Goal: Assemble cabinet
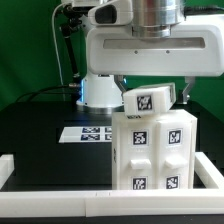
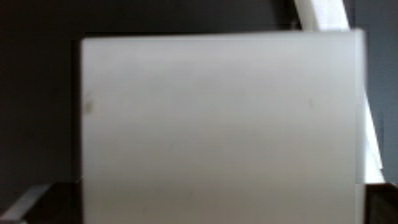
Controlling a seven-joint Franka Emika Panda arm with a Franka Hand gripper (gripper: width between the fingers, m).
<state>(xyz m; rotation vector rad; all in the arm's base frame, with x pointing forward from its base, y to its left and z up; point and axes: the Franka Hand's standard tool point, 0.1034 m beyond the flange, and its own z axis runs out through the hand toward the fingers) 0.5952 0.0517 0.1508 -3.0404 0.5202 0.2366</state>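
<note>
I, the gripper (image 1: 152, 96), hang from the white arm over the cabinet box (image 1: 150, 155), my two dark fingers (image 1: 183, 93) pinching a small tagged block (image 1: 148, 100) from either side. The block is slightly tilted, one black-and-white square tag facing the exterior camera, and its lower edge is at the top of the box; whether the two touch cannot be told.

The box stands upright on the black table (image 1: 40, 120), toward the exterior view's right. Its front shows two upright panels side by side, both with square tags. A low white rail (image 1: 60, 196) runs along the table's near edge and turns up the exterior view's left side, fencing in the work area just in front of the box.

Behind the box, toward the exterior view's left, the marker board (image 1: 85, 133) lies flat on the table, near the box but apart from it. The arm's rounded white base (image 1: 100, 92) rises behind the board, with dark cables (image 1: 66, 40) hanging beyond it.

In the wrist view a plain white face (image 2: 214, 125) fills nearly the whole picture, blurred and very close. My fingers show at its two sides, in the bottom corners, and dark margins and a piece of white rail show around it
</note>
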